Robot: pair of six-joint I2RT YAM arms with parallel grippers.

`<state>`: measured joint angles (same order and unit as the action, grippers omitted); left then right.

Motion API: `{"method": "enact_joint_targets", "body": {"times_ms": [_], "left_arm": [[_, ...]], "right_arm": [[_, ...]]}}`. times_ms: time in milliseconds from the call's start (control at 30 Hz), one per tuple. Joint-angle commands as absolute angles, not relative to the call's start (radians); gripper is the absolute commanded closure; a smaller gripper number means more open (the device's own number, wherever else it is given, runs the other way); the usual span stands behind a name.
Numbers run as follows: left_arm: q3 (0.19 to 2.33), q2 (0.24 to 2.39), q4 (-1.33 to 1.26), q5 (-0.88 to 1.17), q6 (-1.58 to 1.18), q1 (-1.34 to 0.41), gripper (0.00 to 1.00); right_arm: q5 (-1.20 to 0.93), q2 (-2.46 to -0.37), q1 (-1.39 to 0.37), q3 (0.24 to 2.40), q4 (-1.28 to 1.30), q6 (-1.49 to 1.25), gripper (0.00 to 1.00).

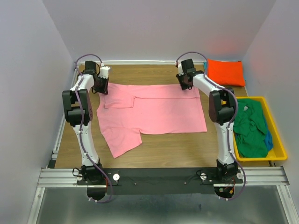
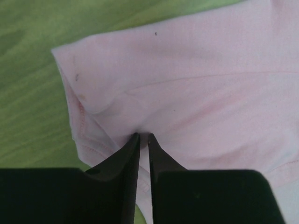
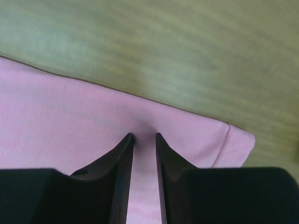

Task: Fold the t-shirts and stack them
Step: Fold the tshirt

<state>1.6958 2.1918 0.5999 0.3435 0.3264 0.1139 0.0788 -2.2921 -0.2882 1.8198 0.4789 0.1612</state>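
A pink t-shirt lies spread on the wooden table, with one sleeve folded in at the far left and another sticking out at the near left. My left gripper is at the shirt's far left corner, its jaws nearly together and pinching a pucker of pink cloth in the left wrist view. My right gripper is at the far right corner, its jaws narrowly apart with pink cloth between them. A folded orange t-shirt lies at the far right.
A yellow plastic bin stands at the right of the table, holding a crumpled green t-shirt and a blue one. White walls close in on three sides. The arm rail runs along the near edge.
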Motion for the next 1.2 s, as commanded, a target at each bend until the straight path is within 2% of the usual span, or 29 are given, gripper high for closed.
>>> {"method": "enact_joint_targets", "body": {"times_ms": [0, 100, 133, 200, 233, 300, 367, 400, 467, 567, 800, 900, 933, 1000, 1033, 1067, 1133, 1167], "left_arm": [[1.844, 2.318, 0.644, 0.333, 0.298, 0.12, 0.8], [1.957, 2.375, 0.681, 0.347, 0.299, 0.123, 0.8], [1.979, 2.381, 0.689, 0.353, 0.302, 0.123, 0.79], [2.029, 2.373, 0.712, 0.394, 0.316, 0.124, 0.72], [2.04, 2.343, 0.719, 0.409, 0.324, 0.126, 0.69], [2.042, 2.292, 0.729, 0.46, 0.366, 0.126, 0.63], [2.013, 2.19, 0.747, 0.512, 0.441, 0.126, 0.55], [1.964, 2.105, 0.756, 0.526, 0.472, 0.126, 0.47], [1.901, 2.015, 0.767, 0.544, 0.533, 0.124, 0.41], [1.725, 1.842, 0.804, 0.581, 0.698, 0.126, 0.34], [1.359, 1.605, 0.922, 0.601, 0.992, 0.124, 0.33], [1.246, 1.528, 0.942, 0.607, 1.06, 0.124, 0.36], [1.226, 1.516, 0.945, 0.609, 1.075, 0.123, 0.37], [1.184, 1.494, 0.959, 0.606, 1.095, 0.124, 0.4], [1.174, 1.491, 0.962, 0.606, 1.098, 0.123, 0.41], [1.163, 1.486, 0.963, 0.6, 1.098, 0.121, 0.41], [1.141, 1.485, 0.965, 0.583, 1.097, 0.117, 0.43], [1.135, 1.479, 0.963, 0.581, 1.097, 0.115, 0.44]], "right_arm": [[0.178, -2.449, -0.253, 1.922, 0.543, 0.219, 0.67], [0.164, -2.487, -0.249, 2.003, 0.543, 0.232, 0.64], [0.163, -2.487, -0.249, 2.017, 0.543, 0.236, 0.6], [0.125, -2.464, -0.248, 2.029, 0.545, 0.244, 0.55], [0.109, -2.423, -0.249, 2.025, 0.545, 0.245, 0.41], [0.04, -2.358, -0.249, 1.999, 0.551, 0.255, 0.23], [-0.045, -2.234, -0.249, 1.964, 0.561, 0.276, 0.14], [-0.069, -2.141, -0.249, 1.907, 0.563, 0.302, 0.04], [-0.103, -2.057, -0.249, 1.849, 0.572, 0.314, 0.0], [-0.164, -1.9, -0.249, 1.725, 0.642, 0.432, 0.0], [-0.199, -1.708, -0.252, 1.43, 0.831, 0.65, 0.0], [-0.172, -1.631, -0.252, 1.283, 0.857, 0.725, 0.09], [-0.169, -1.617, -0.252, 1.244, 0.859, 0.744, 0.16], [-0.16, -1.576, -0.252, 1.18, 0.856, 0.802, 0.24], [-0.153, -1.566, -0.252, 1.125, 0.85, 0.814, 0.34], [-0.155, -1.556, -0.253, 1.105, 0.847, 0.825, 0.39], [-0.147, -1.552, -0.252, 1.068, 0.827, 0.854, 0.46], [-0.141, -1.551, -0.252, 1.033, 0.816, 0.865, 0.47]]}}
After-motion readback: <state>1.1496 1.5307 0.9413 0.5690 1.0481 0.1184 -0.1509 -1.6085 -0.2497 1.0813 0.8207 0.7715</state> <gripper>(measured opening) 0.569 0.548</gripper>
